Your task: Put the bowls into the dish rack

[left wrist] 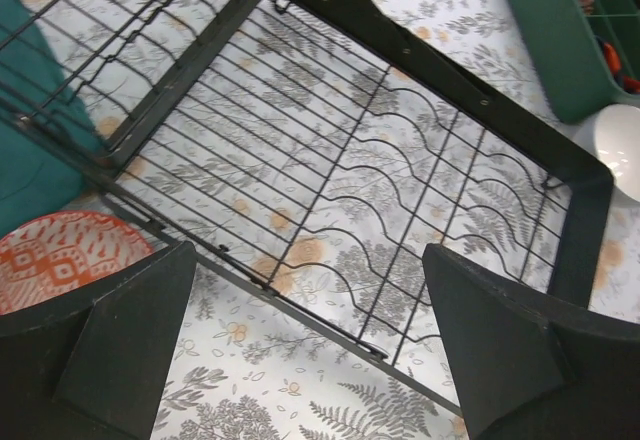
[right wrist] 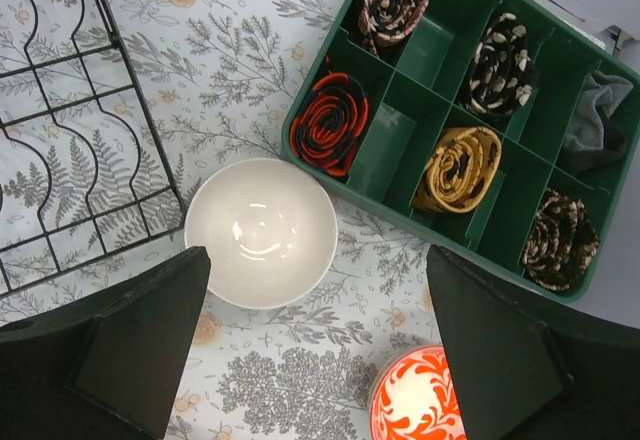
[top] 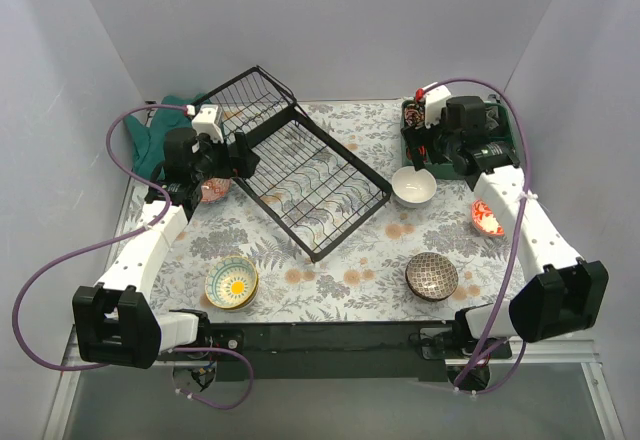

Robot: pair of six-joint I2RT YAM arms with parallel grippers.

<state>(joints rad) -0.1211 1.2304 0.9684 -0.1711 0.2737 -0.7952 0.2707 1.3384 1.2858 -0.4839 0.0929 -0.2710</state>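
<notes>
The large black wire dish rack [top: 318, 182] lies slantwise at the centre of the top view with its hinged grid panel tipped up toward the upper left. No bowl is in it, so loading looks barely begun. The left gripper [left wrist: 320, 360] hovers over the rack's lower-left side, fingers spread wide with nothing between them. The right gripper [right wrist: 318, 355] is equally released and empty above the plain white round ceramic bowl [right wrist: 261, 232], likely the first pick since it sits just beside the rack's right end. Only the top view shows the yellow-flowered bowl [top: 232, 282] at lower left and the dark brown patterned bowl [top: 431, 276] at lower right. The left wrist view reveals a red-orange patterned bowl [left wrist: 65, 255] just outside the rack. The right wrist view shows rolled patterned coils in the green compartment tray [right wrist: 386, 150] and another red-orange bowl [right wrist: 418, 400] at the bottom edge.
</notes>
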